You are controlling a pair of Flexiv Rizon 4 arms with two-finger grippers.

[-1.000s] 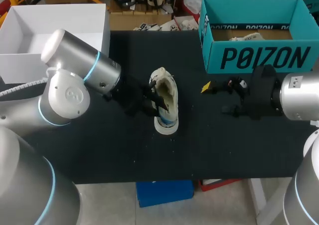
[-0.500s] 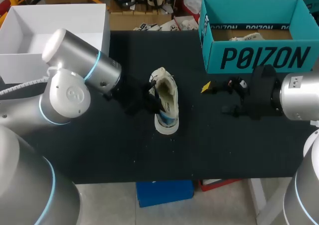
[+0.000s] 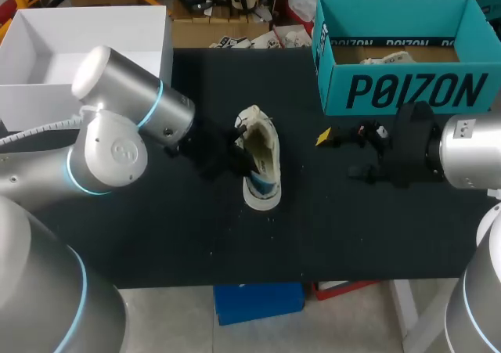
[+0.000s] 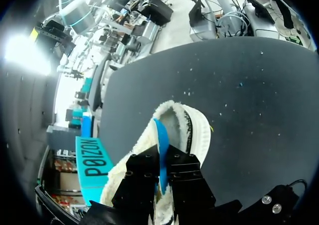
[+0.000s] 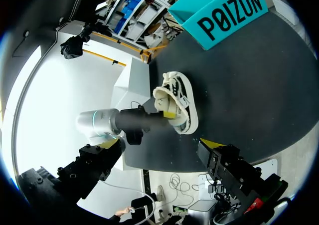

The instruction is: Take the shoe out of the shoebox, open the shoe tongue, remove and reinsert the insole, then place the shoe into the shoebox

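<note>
**Location.** The shoe (image 3: 261, 161) lies near the middle of the counter (image 3: 352, 235), outside the teal shoebox (image 3: 407, 91). The shoebox stands open at the far right of the counter. A white box (image 3: 117, 32) stands at the far left.

**Left jaws.** The left arm (image 3: 125, 126) has its jaws at the shoe's opening. The left wrist view shows them narrow, pinching the blue insole (image 4: 160, 137) from both sides. The insole stands on edge against the plush lining. These views do not show whether it is on its way out or back in.

**Right jaws.** The right arm (image 3: 462, 149) holds its jaws spread wide and empty. They are apart from the shoe, between it and the shoebox.

**Handling.**
- The insole is probably thin, light and flexible. It is likely to bend, fold or slip if it is gripped far from the heel end.
- The shoe looks light, so it may drag along with the insole unless it is braced.
- Take hold of the shoe across the firmer sole wall or the heel. The soft collar would compress in a grip.
</note>
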